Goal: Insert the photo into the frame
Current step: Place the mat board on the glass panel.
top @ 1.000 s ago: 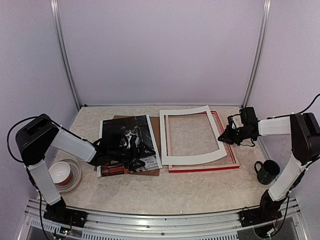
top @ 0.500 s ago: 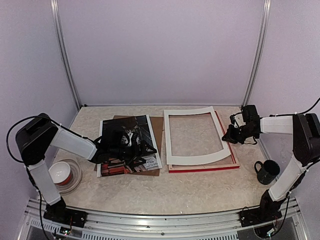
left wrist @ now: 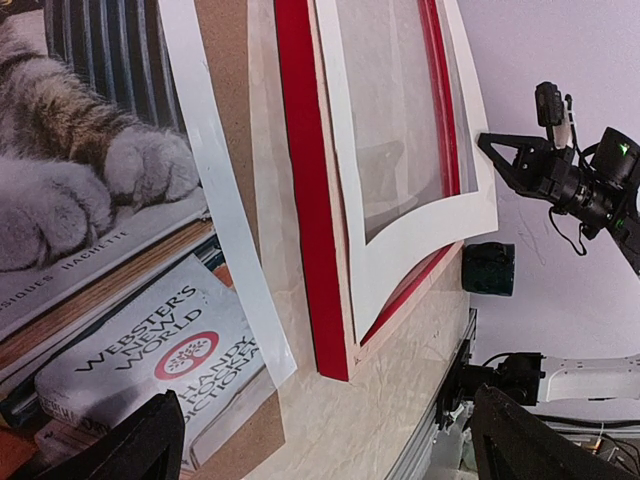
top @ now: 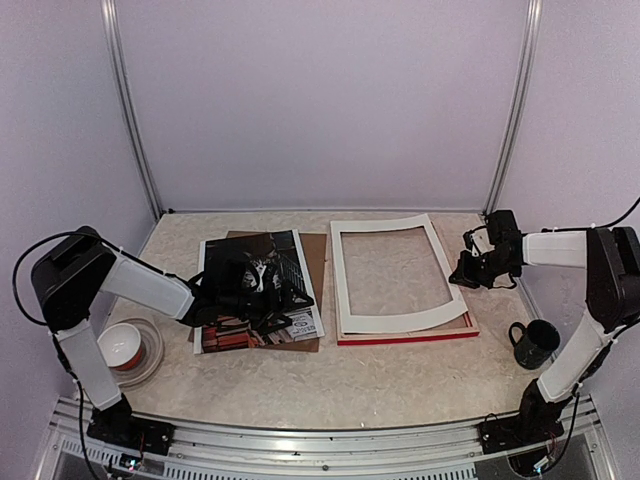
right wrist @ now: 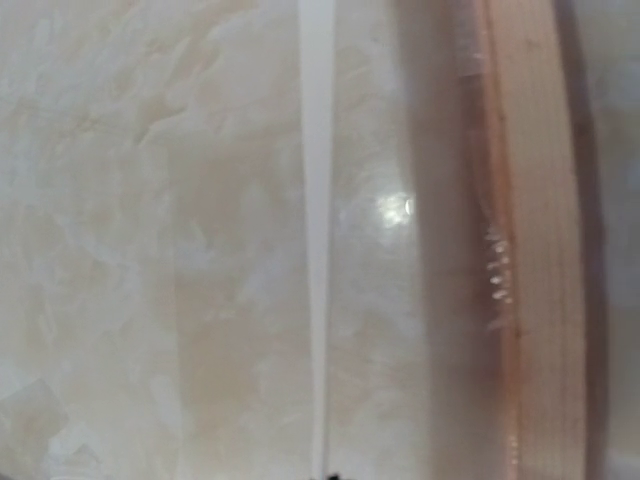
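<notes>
The photo (top: 250,268), a cat on stacked books (left wrist: 90,180), lies at the left on a brown backing board (top: 312,250). My left gripper (top: 262,302) hovers low over the photo's near right corner, open, with nothing between its fingers (left wrist: 150,440). The frame (top: 405,336) lies flat at the right, its red side (left wrist: 305,200) facing the photo. A white mat board (top: 390,318) rests on the frame, its right side bowed upward. My right gripper (top: 463,272) is shut on that right edge, seen as a thin white line (right wrist: 317,200) beside the frame's wooden rail (right wrist: 530,250).
A white bowl on a clear plate (top: 125,345) stands at the near left. A dark mug (top: 535,342) stands at the near right, close to the frame's corner. Walls close the table on three sides.
The right gripper has drawn the white mat board to the right over the frame. The left arm has barely moved.
</notes>
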Motion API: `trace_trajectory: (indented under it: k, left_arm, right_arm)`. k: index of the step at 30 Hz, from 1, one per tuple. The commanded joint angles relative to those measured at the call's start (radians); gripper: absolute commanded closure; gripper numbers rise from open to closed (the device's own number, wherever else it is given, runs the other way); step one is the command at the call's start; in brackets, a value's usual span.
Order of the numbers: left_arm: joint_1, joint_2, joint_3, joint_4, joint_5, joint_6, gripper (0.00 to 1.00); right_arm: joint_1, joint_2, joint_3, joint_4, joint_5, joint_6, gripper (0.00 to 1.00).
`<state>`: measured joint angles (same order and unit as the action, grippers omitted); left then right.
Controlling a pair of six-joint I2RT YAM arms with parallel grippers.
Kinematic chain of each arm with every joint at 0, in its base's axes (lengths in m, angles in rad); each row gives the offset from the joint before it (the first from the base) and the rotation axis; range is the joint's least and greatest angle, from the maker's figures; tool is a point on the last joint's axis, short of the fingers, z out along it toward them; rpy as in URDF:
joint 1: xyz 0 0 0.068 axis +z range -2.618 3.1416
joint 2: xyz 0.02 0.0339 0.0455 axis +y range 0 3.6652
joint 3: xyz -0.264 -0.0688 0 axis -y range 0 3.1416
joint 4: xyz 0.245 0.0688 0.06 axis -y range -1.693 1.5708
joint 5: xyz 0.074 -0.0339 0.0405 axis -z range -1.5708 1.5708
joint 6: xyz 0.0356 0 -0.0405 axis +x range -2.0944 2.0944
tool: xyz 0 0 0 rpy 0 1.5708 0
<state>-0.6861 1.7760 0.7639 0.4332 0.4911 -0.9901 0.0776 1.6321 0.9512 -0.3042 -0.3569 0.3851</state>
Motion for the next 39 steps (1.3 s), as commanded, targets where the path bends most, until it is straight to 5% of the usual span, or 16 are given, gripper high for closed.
trace_trajectory:
  k: [1, 39]
  left_arm:
    - [-0.007, -0.022, -0.002, 0.009, -0.006, 0.01, 0.01]
    - [-0.007, -0.02, -0.021, 0.022, -0.013, -0.004, 0.01]
  right_arm:
    - [-0.019, -0.023, 0.022, -0.023, 0.018, -0.017, 1.0]
    - [-0.044, -0.047, 0.009, -0.017, -0.03, -0.018, 1.0]
